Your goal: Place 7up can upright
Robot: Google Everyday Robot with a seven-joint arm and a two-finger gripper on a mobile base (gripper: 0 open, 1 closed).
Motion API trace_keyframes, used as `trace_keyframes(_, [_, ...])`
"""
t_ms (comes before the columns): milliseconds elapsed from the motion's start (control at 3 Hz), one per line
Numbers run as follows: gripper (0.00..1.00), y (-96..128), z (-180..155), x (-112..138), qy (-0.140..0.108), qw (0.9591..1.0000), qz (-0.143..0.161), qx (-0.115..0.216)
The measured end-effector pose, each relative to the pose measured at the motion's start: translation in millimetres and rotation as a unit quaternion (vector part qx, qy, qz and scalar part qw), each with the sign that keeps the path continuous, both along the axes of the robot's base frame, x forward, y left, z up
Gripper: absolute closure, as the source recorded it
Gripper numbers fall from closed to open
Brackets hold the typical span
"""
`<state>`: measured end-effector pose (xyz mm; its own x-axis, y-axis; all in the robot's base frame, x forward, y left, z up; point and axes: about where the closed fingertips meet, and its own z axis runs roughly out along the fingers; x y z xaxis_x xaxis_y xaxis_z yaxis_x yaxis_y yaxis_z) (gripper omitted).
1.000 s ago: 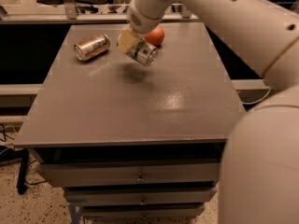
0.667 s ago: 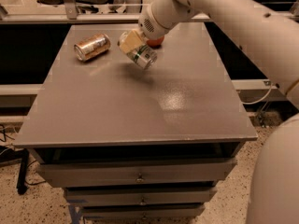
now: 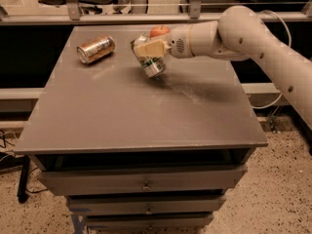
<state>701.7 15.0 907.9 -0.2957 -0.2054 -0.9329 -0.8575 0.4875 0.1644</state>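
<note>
7up can [image 3: 154, 66] tilted in the tool [image 3: 148, 52], back-centre of the worktop [image 3: 126, 116].
Tool was pinching the can across its body, with the arm [image 3: 234, 33] reaching in from the right. Couldn't tell whether the can's lower end touched the surface. Copper can [image 3: 96, 48] lay on its side to the left, well apart. Apple [image 3: 159, 31] sat just behind the tool.

No text is legible; the tool [image 3: 146, 51] grips the tilted 7up can [image 3: 155, 67] above the table [image 3: 122, 126].
</note>
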Motion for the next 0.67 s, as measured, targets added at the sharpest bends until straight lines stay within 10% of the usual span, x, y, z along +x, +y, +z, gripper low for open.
trace_keyframes(667, [1.0,-104,22,-48,-0.025,0.9854,-0.031,0.165])
